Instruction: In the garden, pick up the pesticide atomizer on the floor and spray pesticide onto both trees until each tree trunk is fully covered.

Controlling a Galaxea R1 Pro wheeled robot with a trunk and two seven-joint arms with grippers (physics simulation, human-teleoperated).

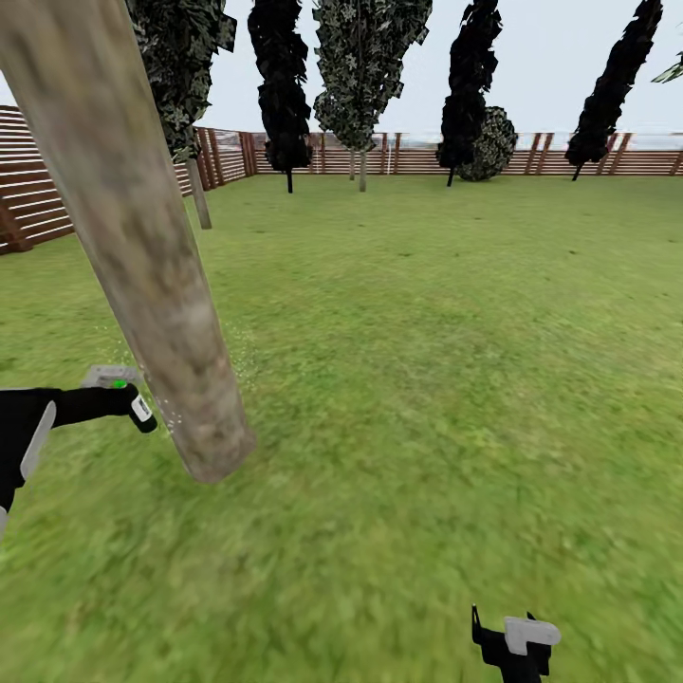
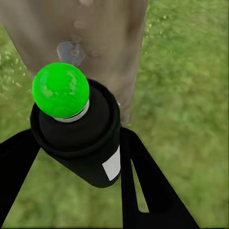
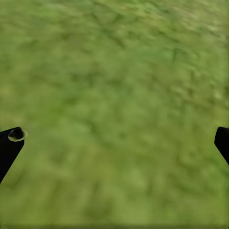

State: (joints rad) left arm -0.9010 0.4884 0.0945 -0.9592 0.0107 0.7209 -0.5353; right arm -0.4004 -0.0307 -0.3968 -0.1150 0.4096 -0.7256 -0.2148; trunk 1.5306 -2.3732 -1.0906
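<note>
The pesticide atomizer, a black bottle with a white label, shows a bright green tip. My left gripper is shut on it, its nozzle end close to the thick pale tree trunk that leans across the left. Fine whitish pesticide specks float around the trunk's lower part, and some show in the left wrist view beside the trunk. A second pale trunk stands farther back by the fence. My right gripper hangs low at the right, open and empty over grass.
Green lawn stretches ahead and to the right. A brown slatted fence runs along the left and back. Slim dark cypress-like trees and a round bush line the far fence.
</note>
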